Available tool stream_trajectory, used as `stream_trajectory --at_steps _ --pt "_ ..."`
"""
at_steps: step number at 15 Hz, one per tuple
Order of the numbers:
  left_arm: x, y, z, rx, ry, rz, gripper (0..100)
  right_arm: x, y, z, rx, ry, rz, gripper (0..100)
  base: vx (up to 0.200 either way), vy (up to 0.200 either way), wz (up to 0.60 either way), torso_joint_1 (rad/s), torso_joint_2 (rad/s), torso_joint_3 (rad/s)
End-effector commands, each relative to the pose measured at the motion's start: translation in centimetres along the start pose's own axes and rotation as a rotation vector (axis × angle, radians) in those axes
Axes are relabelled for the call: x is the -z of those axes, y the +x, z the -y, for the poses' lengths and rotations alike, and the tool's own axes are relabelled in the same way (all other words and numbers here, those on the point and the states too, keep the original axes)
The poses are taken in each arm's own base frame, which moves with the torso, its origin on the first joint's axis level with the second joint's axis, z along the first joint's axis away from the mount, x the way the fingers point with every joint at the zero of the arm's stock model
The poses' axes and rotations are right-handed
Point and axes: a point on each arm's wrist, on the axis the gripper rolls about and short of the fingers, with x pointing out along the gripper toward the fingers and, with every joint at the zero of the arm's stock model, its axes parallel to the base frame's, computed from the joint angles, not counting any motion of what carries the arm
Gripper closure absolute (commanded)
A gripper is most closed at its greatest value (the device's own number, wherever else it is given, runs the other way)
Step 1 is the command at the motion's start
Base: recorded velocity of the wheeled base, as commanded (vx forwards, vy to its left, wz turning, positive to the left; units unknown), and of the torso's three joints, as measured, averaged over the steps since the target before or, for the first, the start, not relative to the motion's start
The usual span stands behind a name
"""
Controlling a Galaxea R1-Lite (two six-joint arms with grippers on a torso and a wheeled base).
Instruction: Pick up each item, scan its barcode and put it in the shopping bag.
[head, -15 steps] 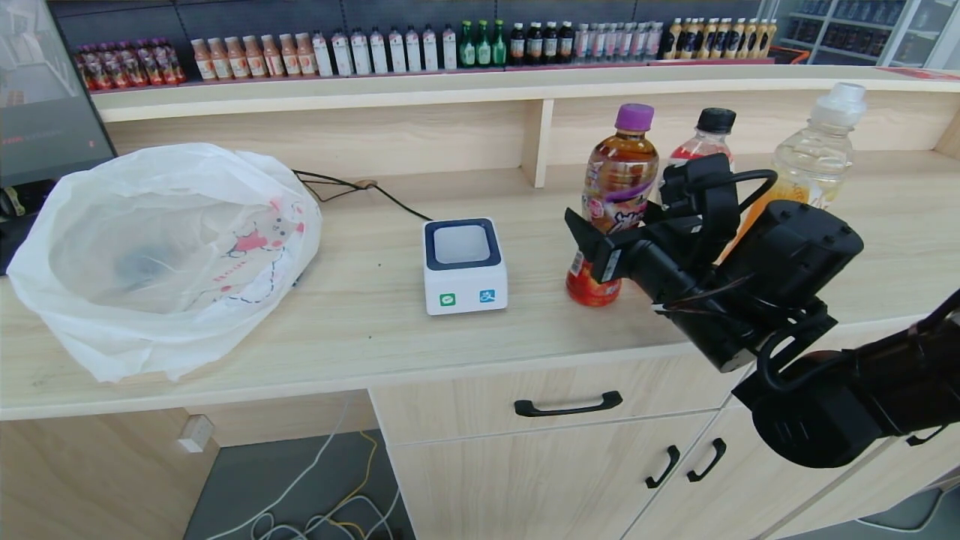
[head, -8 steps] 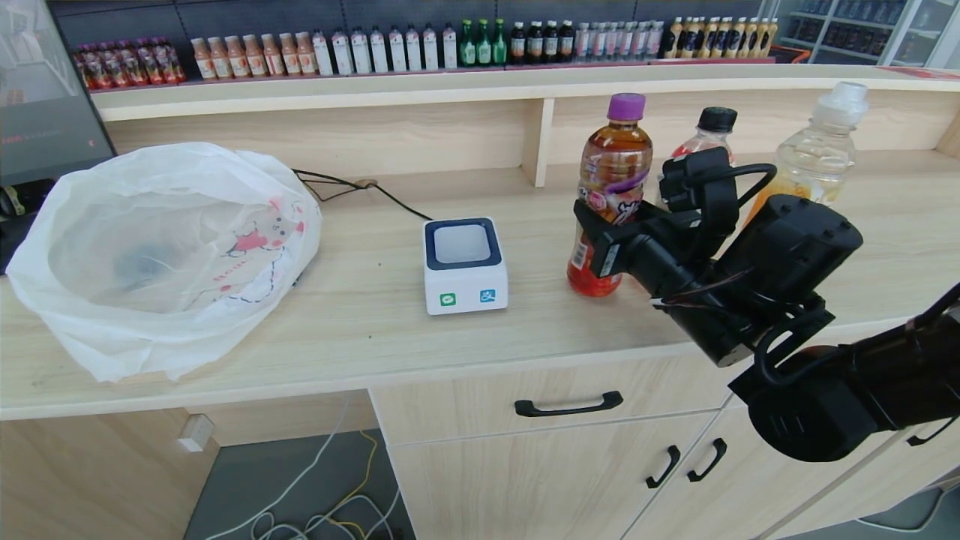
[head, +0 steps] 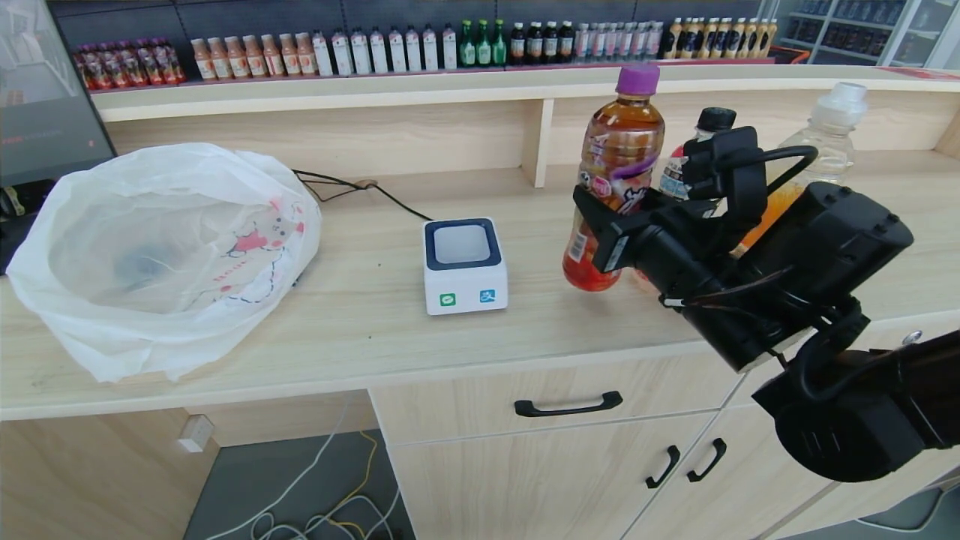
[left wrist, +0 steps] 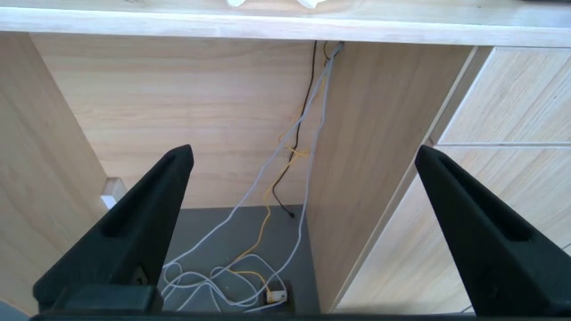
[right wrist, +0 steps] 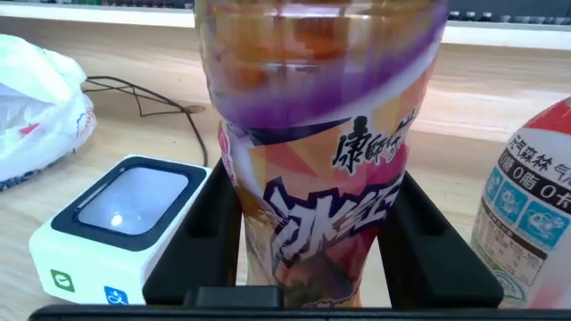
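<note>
Right of the white box scanner (head: pixel 465 264), my right gripper (head: pixel 611 225) is clamped around the purple-capped amber tea bottle (head: pixel 626 142), whose base looks just clear of the light wooden counter (head: pixel 360 315) (the bottle leans slightly). The white plastic shopping bag (head: pixel 165 255) sits open at the counter's far left. My left gripper (left wrist: pixel 302 165) hangs below the counter, fingers spread apart.
</note>
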Motion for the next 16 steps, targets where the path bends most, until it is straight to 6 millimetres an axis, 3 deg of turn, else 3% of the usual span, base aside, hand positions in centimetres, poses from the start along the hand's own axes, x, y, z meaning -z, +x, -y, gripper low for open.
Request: stream_trajectory --at_steps 1,9,12,16 --pt "0.0 0.0 0.0 0.000 0.000 0.001 0 -1.7 -1.0 0.4 0.003 0.007 0.033 100 0.000 0.000 0.00 0.000 0.00 0.000" --pt "0.0 0.0 0.0 0.000 0.000 0.001 0 -4.4 -6.8 0.8 -0.031 0.092 0.048 100 0.000 0.000 0.00 0.000 0.00 0.000" --pt "0.0 0.0 0.0 0.000 0.000 0.001 0 -4.2 -8.6 1.2 -0.034 0.087 0.022 100 0.000 0.000 0.00 0.000 0.00 0.000" --pt "0.0 0.0 0.0 0.000 0.000 0.002 0 -3.8 -9.7 1.3 -0.038 0.082 -0.002 100 0.000 0.000 0.00 0.000 0.00 0.000"
